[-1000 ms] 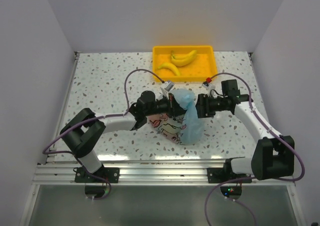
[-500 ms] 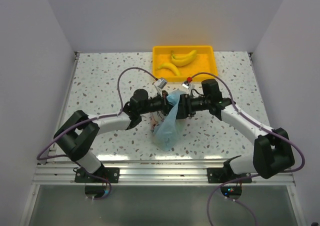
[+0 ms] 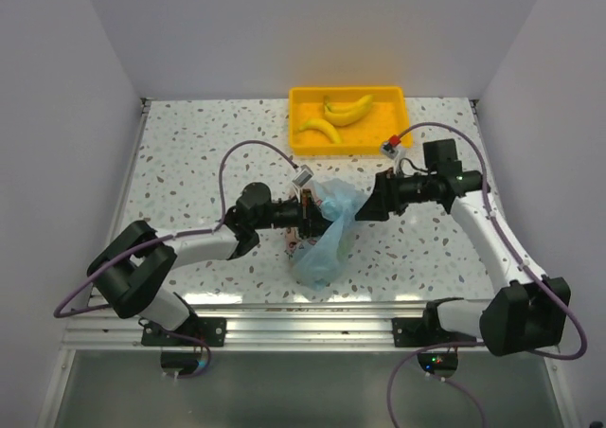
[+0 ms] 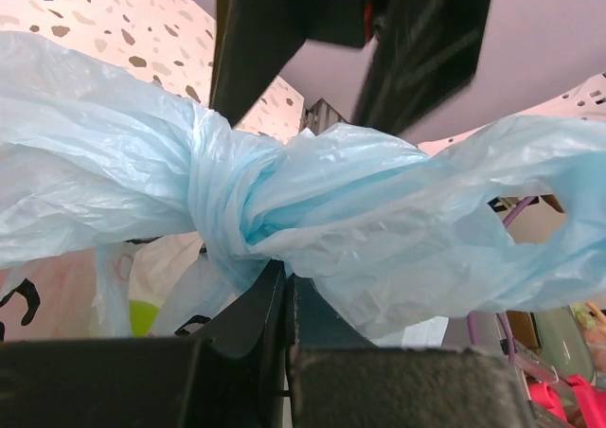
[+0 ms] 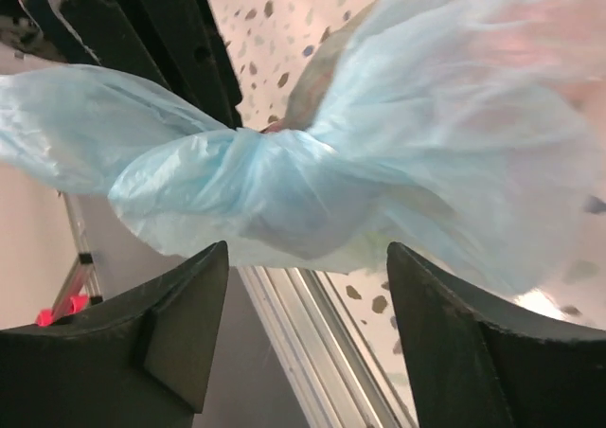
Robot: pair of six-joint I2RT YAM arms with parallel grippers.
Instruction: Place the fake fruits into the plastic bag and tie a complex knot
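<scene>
The light-blue plastic bag (image 3: 320,253) hangs between my two grippers, with a twisted knot (image 3: 333,203) at its top. My left gripper (image 3: 309,214) is shut on the bag's film just under the knot (image 4: 227,201), as the left wrist view (image 4: 287,275) shows. A green fruit (image 4: 142,316) shows through the film. My right gripper (image 3: 367,206) is open and empty, just right of the knot (image 5: 251,177), which hangs above its spread fingers (image 5: 189,305). Two yellow bananas (image 3: 348,109) lie in the yellow tray (image 3: 398,97).
The yellow tray stands at the back middle of the speckled table. The aluminium rail (image 3: 312,314) runs along the near edge. Purple cables (image 3: 251,149) arch over both arms.
My right gripper has stayed open and risen a little. My left arm has shifted left and nearer, still holding the film. The bag has sagged.
</scene>
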